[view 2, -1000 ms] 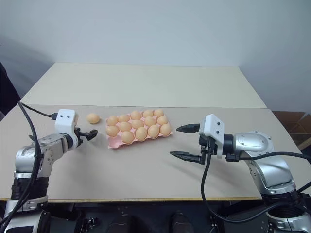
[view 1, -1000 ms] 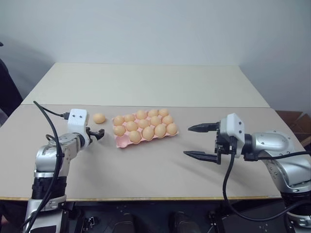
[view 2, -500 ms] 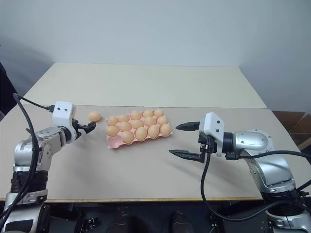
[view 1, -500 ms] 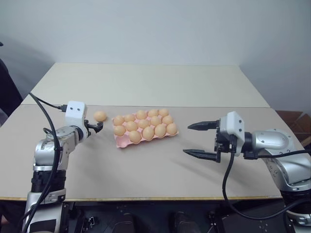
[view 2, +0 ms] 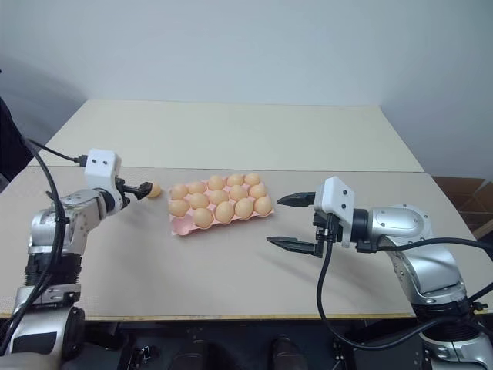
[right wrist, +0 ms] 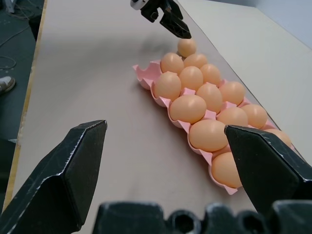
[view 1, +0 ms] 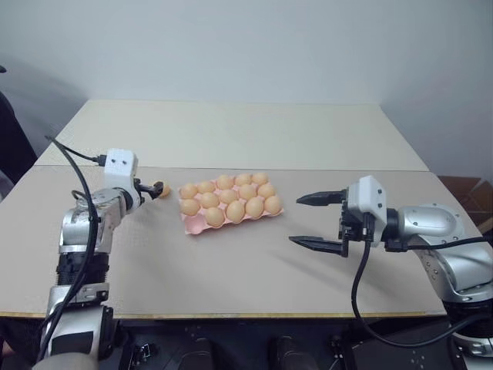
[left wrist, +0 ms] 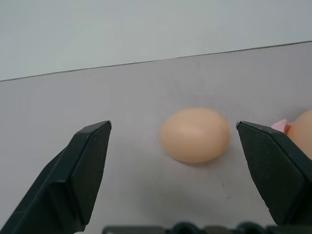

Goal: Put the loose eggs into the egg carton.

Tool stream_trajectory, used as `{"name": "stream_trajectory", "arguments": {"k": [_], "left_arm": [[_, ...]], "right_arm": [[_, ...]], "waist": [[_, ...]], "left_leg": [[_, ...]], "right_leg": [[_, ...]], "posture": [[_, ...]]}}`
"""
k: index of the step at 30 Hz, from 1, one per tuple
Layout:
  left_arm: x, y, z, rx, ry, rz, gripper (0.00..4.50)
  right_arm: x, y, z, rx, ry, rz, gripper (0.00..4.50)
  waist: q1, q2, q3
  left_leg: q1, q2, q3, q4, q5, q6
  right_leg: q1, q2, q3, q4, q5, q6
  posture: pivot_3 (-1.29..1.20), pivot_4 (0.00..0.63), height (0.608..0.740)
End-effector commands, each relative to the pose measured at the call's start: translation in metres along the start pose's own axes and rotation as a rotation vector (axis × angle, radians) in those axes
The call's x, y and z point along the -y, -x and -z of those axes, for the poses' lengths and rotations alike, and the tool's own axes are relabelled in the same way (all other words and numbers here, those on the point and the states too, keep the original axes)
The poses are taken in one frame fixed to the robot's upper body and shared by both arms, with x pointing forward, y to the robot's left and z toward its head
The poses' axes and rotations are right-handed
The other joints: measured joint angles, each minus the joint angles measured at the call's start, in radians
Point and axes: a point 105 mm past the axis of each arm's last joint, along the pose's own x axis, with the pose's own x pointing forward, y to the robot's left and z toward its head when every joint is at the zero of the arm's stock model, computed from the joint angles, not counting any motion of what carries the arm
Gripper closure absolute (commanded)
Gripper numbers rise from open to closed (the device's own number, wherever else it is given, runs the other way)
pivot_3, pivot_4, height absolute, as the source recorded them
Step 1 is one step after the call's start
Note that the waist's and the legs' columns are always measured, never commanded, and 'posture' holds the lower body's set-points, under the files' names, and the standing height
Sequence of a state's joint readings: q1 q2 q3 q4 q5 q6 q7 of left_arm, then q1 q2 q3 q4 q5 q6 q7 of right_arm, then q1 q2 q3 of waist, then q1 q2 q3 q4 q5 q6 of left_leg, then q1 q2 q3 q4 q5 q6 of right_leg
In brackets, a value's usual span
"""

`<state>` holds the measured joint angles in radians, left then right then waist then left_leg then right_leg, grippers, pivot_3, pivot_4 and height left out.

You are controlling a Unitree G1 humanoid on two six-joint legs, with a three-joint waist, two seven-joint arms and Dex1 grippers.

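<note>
One loose egg (view 1: 163, 190) lies on the table just left of the pink egg carton (view 1: 190, 223). The carton holds several eggs, and its near-left corner cup (right wrist: 144, 78) is bare. My left gripper (view 1: 151, 189) is open and points at the loose egg. In the left wrist view the egg (left wrist: 195, 135) sits on the table just ahead of the gap between the two spread fingers (left wrist: 87, 161), touching neither. My right gripper (view 1: 295, 220) is open and empty. It hovers right of the carton and points at it.
The beige table (view 1: 231, 270) has a front edge close to me. A second table (view 1: 231, 131) adjoins it behind, under a plain wall. A black cable (view 1: 73, 173) loops over my left arm. Bare tabletop lies between the carton and my right gripper.
My left gripper has risen and moved forward to the loose egg, which now sits right at its fingertips. The egg, the carton and my right arm have not moved.
</note>
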<state>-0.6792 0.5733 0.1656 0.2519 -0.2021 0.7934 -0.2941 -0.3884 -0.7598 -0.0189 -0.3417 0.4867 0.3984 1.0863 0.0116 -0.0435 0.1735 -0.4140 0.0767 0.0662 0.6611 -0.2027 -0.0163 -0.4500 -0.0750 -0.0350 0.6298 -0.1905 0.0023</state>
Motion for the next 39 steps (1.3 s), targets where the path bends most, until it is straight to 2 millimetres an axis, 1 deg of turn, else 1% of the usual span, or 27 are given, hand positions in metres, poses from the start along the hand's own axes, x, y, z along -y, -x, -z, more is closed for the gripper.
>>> {"name": "stream_trajectory", "arguments": {"k": [1, 10, 21, 24, 28, 29, 32, 35, 39], "left_arm": [[0.005, -0.006, -0.014, 0.042, -0.022, 0.020, 0.02], [0.010, -0.015, 0.001, 0.000, -0.025, 0.046, 0.02], [0.017, -0.024, 0.010, -0.032, -0.032, 0.085, 0.02], [0.019, -0.027, 0.011, -0.037, -0.031, 0.096, 0.54], [0.021, -0.027, 0.013, -0.043, -0.039, 0.107, 1.83], [0.021, -0.026, 0.014, -0.043, -0.039, 0.108, 2.01], [0.017, -0.024, 0.017, -0.053, -0.051, 0.094, 2.26], [0.012, -0.018, 0.018, -0.055, -0.067, 0.084, 2.34], [0.007, -0.004, 0.006, -0.012, -0.062, 0.088, 2.34]], "right_arm": [[0.002, 0.002, -0.013, 0.028, 0.057, 0.011, 0.00], [0.003, 0.005, -0.014, 0.021, 0.058, 0.021, 0.00], [0.003, 0.004, -0.015, 0.022, 0.063, 0.019, 0.00], [0.003, 0.004, -0.016, 0.021, 0.066, 0.020, 0.00], [0.003, 0.004, -0.016, 0.018, 0.069, 0.025, 0.00], [0.003, 0.004, -0.016, 0.017, 0.070, 0.026, 0.00], [0.004, 0.004, -0.016, 0.016, 0.071, 0.032, 0.00], [0.004, 0.003, -0.016, 0.017, 0.070, 0.034, 0.00], [0.004, 0.002, -0.015, 0.019, 0.069, 0.037, 0.00]], "waist": [[0.000, 0.000, 0.000], [0.000, 0.000, 0.000], [0.000, 0.000, 0.000], [0.000, 0.000, 0.000], [0.000, 0.000, 0.000], [0.000, 0.000, 0.000], [0.000, 0.000, 0.000], [-0.002, 0.000, 0.000], [-0.003, 0.000, 0.000]], "left_leg": [[0.000, 0.000, 0.000, 0.000, 0.000, 0.000], [0.000, 0.000, 0.000, 0.000, 0.000, 0.000], [0.000, 0.000, 0.000, 0.000, 0.000, 0.000], [0.000, 0.000, 0.000, 0.000, 0.000, 0.000], [0.000, 0.000, 0.000, 0.000, 0.000, 0.000], [0.000, 0.000, 0.000, 0.000, 0.000, 0.000], [0.000, 0.000, 0.000, 0.000, 0.000, 0.000], [0.000, 0.000, 0.000, 0.000, 0.000, 0.000], [0.000, 0.000, 0.000, 0.000, 0.000, 0.000]], "right_leg": [[0.000, 0.000, 0.000, 0.000, 0.000, 0.000], [0.000, 0.000, 0.000, 0.000, 0.000, 0.000], [0.000, 0.000, 0.000, 0.000, 0.000, 0.000], [0.000, 0.000, 0.000, 0.000, 0.000, 0.000], [0.000, 0.000, 0.000, 0.000, 0.000, 0.000], [0.000, 0.000, 0.000, 0.000, 0.000, 0.000], [0.000, 0.000, 0.000, 0.000, 0.000, 0.000], [0.000, 0.000, 0.000, 0.000, 0.000, 0.000], [0.000, 0.000, 0.000, 0.000, 0.000, 0.000]], "posture": [[0.00, 0.150, 0.740], [0.00, 0.150, 0.740], [0.00, 0.150, 0.740], [0.00, 0.150, 0.740], [0.00, 0.150, 0.740], [0.00, 0.150, 0.740], [0.00, 0.150, 0.740], [0.00, 0.150, 0.740], [0.00, 0.150, 0.740]]}}
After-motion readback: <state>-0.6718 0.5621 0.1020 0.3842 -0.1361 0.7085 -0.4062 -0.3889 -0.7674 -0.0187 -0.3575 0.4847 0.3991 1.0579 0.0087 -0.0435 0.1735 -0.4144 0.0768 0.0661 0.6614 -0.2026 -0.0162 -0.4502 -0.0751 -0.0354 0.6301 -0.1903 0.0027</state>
